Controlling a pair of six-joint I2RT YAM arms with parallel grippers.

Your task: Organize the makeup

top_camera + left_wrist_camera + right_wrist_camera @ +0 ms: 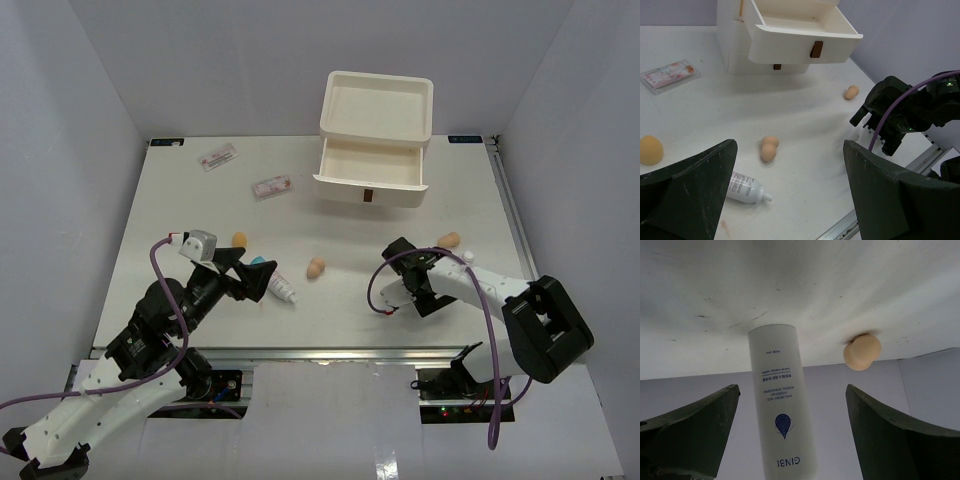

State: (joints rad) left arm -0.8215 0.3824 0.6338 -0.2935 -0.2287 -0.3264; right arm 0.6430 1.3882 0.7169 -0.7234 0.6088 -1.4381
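Observation:
My left gripper point(250, 272) point(790, 146) is open high over the table, holding nothing. A white tube point(281, 288) point(746, 187) lies below its left finger point(690, 192), partly hidden behind it. A peach sponge point(316, 267) point(769, 148) lies just ahead, another point(239, 239) point(650, 150) to the left. My right gripper point(438, 272) point(792, 388) is open on either side of an upright small white bottle point(782, 415) point(466, 257), its fingers point(890, 435) apart from it. A third sponge point(448, 240) point(862, 352) lies just beyond the bottle. Two flat packets point(218, 157) point(271, 186) lie at the back left.
The white drawer box point(375, 125) point(735, 45) stands at the back middle with one drawer point(370, 178) point(805, 42) pulled out. My right arm point(905, 112) shows at the right of the left wrist view. The table's metal front edge point(330, 355) runs below both grippers.

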